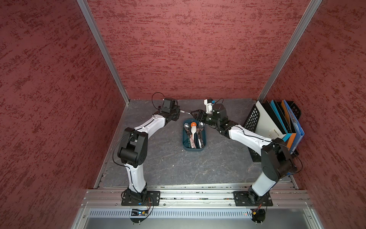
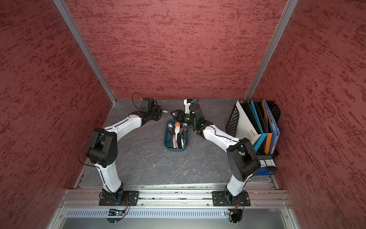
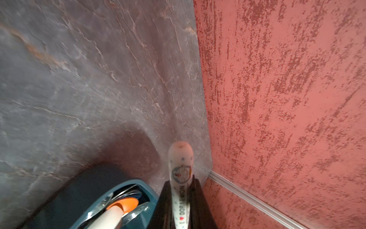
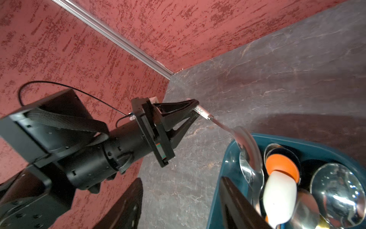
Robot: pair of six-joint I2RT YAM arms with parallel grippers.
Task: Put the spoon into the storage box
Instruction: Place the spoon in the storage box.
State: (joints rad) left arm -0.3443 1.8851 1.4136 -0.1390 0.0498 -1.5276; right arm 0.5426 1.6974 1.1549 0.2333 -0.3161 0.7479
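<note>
The spoon (image 4: 213,119) is held clear of the counter (image 1: 168,162) by its white printed handle. Its metal bowl points toward the 12 o'clock end of the storage box (image 1: 195,150). The left fingers (image 4: 178,111), at 11 o'clock of the box, are clamped on the handle. The right fingers (image 4: 126,204), at 1 o'clock, stand apart, gripping nothing. Other spoons (image 1: 187,126) lie inside the box.

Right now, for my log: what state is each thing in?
storage box: open-topped, several spoons inside
left gripper: shut on printed-handle spoon
printed-handle spoon: held aloft, bowl near the storage box rim
right gripper: open, holding nothing
mesh file rack: upright, holding folders
</note>
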